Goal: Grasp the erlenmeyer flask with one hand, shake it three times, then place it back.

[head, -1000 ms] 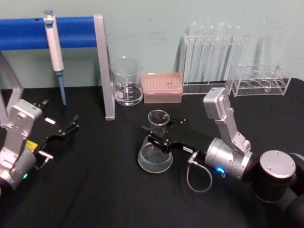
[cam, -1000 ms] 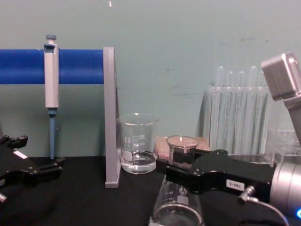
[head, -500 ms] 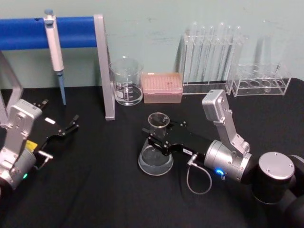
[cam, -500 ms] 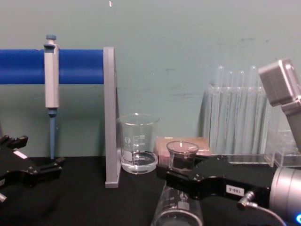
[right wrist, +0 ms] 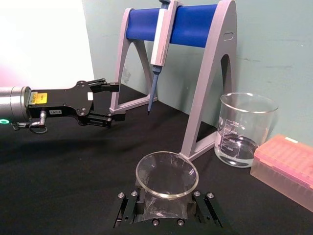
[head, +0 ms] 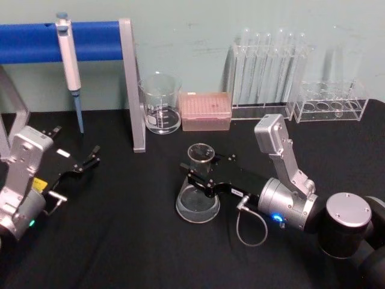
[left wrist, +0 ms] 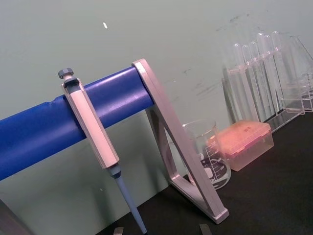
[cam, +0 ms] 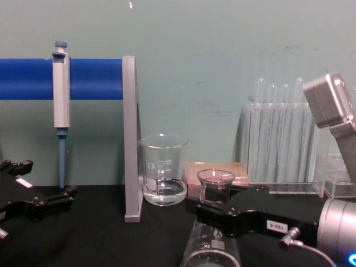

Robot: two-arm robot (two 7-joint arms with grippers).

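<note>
Glass is the worry: the right gripper has its jaws clamped on the neck of the erlenmeyer flask, base low over the black table; a hard set-down could crack it or slosh liquid; beyond the jaws, the beaker stands clear; the left gripper idles, jaws wide open.

The right gripper is showing a black blocky body with a small white label, a silver cylindrical wrist glowing with a blue light, and a grey cable looping beneath. A grey boxy camera mount is rising behind it. The left gripper is wearing black fingers, a yellow sticker and a green light.
</note>
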